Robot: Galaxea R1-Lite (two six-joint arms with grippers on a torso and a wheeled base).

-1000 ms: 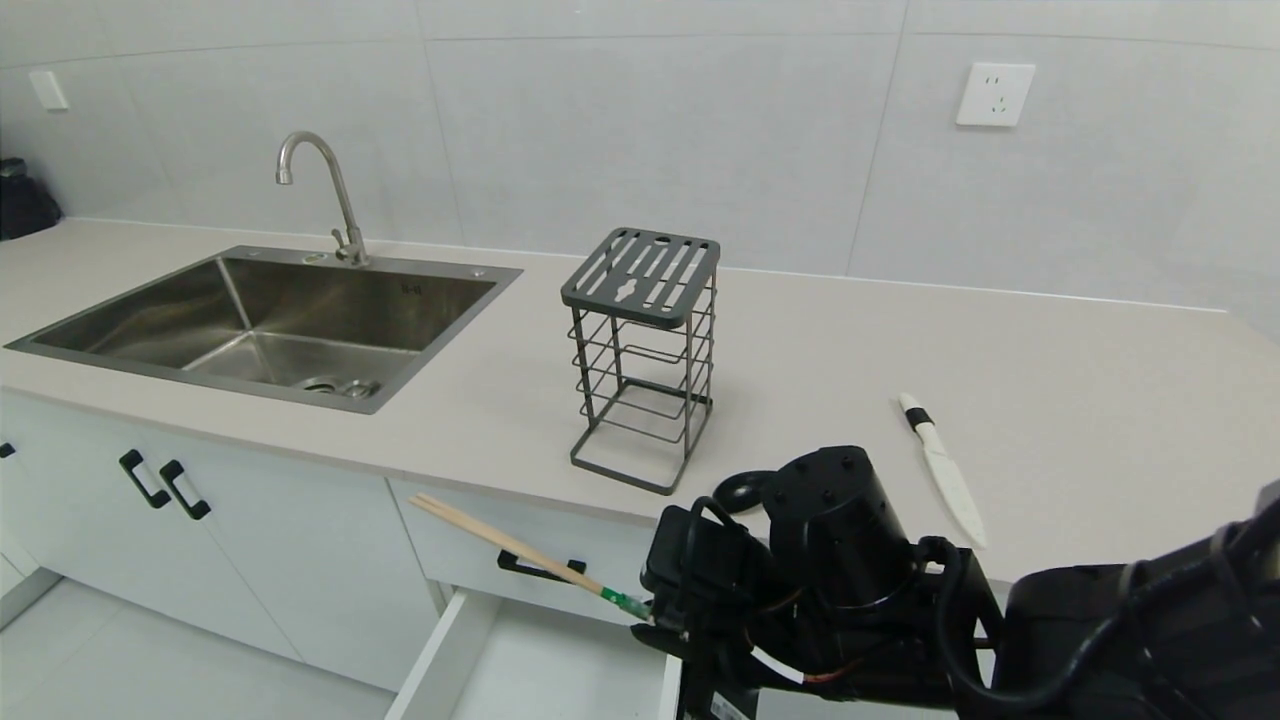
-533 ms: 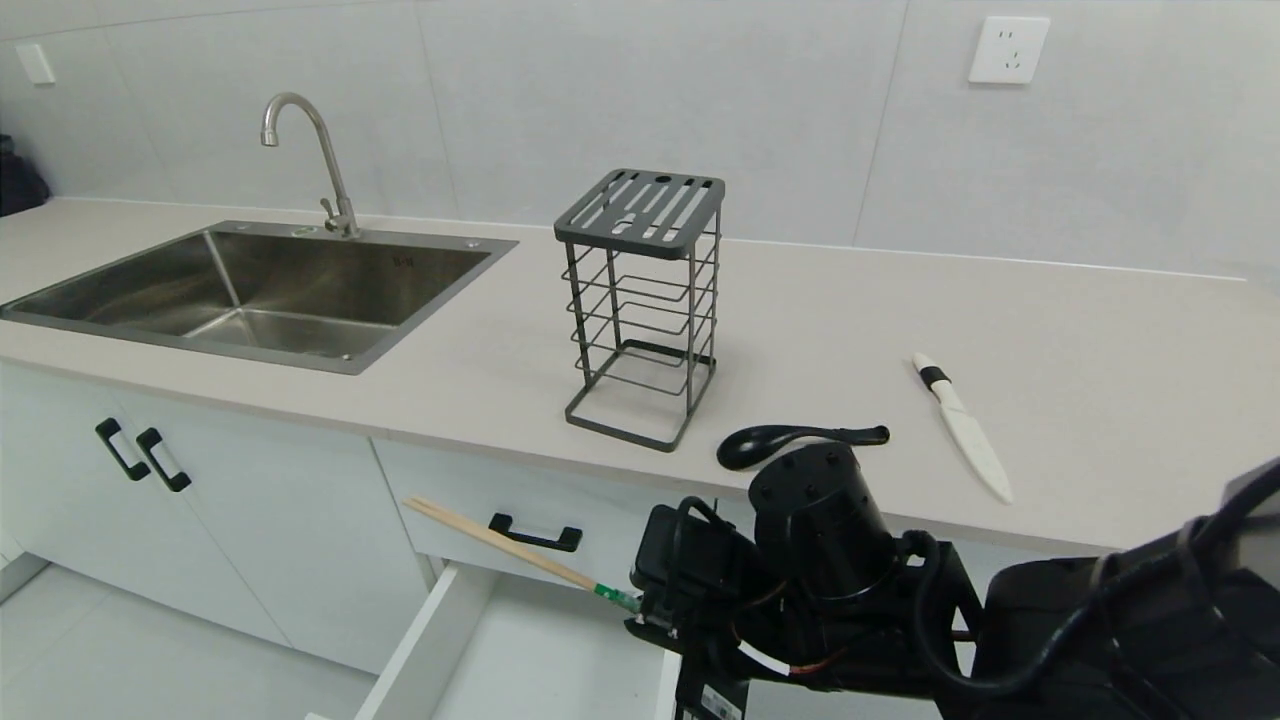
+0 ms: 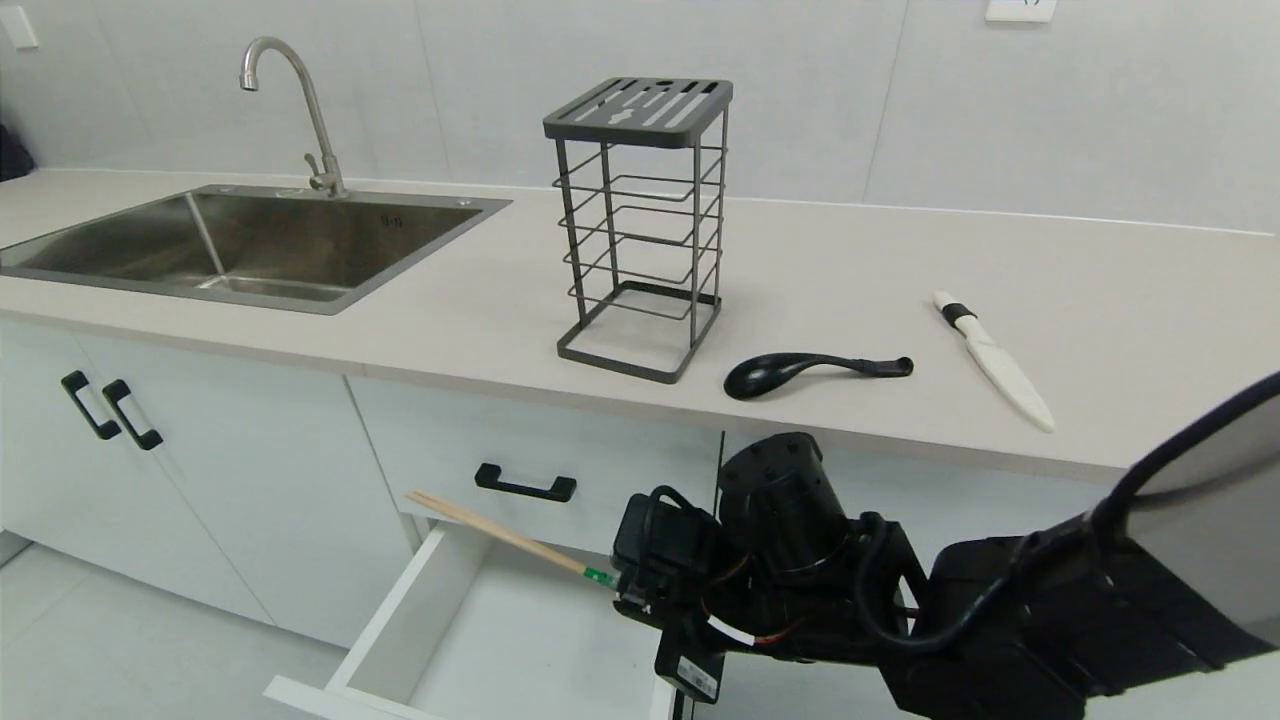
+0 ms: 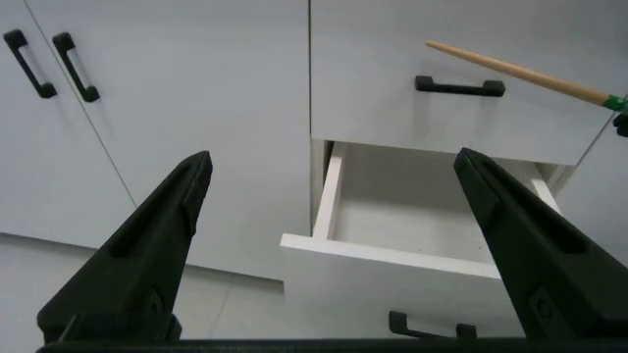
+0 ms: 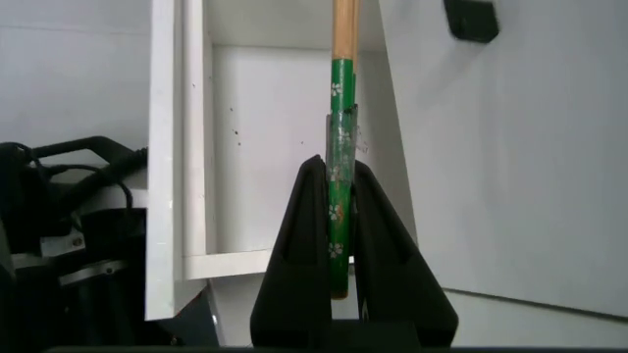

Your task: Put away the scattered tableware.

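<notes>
At the lower centre of the head view, the right gripper (image 3: 622,592) has its black jaws clamped on the green, flower-printed end of the chopsticks (image 3: 500,535). Their pale, round wooden shafts slant up-left over the open white drawer (image 3: 395,625). In the left wrist view, the left gripper (image 4: 332,162) holds its matte black wedge fingers spread wide. On the smooth beige counter (image 3: 480,330) we see a dark wire rack (image 3: 640,230) with a slotted top, a glossy black spoon (image 3: 800,368) and a white knife (image 3: 990,358), all right of the steel sink (image 3: 250,240). The whole head view has shifted since a second ago, so the camera has moved. The spoon, then mostly hidden behind the wrist, now lies in full sight, and the chopsticks seem lower against the drawer front.
</notes>
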